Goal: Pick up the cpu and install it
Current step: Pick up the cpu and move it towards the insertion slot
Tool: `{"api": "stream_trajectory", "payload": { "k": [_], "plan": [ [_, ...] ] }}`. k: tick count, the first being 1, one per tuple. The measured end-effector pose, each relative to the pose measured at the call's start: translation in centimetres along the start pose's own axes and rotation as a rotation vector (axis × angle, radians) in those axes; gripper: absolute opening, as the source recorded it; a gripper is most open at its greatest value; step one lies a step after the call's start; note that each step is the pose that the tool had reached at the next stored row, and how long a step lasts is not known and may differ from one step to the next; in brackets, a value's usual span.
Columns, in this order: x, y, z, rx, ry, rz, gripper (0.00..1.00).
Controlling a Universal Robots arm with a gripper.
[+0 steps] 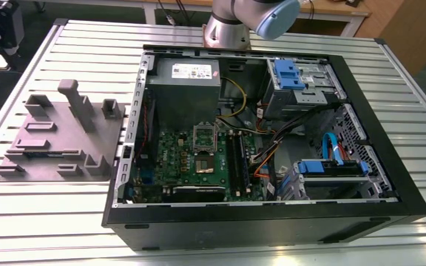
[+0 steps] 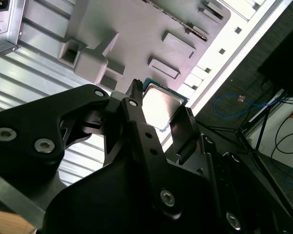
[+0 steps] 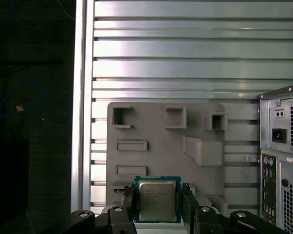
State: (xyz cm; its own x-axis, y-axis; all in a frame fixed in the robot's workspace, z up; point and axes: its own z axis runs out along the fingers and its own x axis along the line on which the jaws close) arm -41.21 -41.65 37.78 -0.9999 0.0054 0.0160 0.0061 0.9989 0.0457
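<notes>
Slatted table (image 3: 185,48) and grey tray (image 3: 156,129) lie below gripper (image 3: 158,196) clasping cpu (image 3: 157,201).

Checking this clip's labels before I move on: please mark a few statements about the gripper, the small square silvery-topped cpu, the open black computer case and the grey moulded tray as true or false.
1. The black gripper is shut on the small square cpu with the silvery metal top. True.
2. The cpu sits in the green motherboard. False: it is held between the gripper's fingers, over the grey moulded tray.
3. The black computer case lies open on the slatted metal table. True.
4. The tray lies inside the case. False: it rests on the table beside the case, at the exterior view's left.
</notes>
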Motion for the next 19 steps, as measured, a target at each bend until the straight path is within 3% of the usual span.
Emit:
{"api": "stream_trajectory", "payload": {
  "k": [19],
  "plan": [
    [-0.43,0.00,0.00,0.0000,-0.0001,0.000,0.47]
  ]
}}
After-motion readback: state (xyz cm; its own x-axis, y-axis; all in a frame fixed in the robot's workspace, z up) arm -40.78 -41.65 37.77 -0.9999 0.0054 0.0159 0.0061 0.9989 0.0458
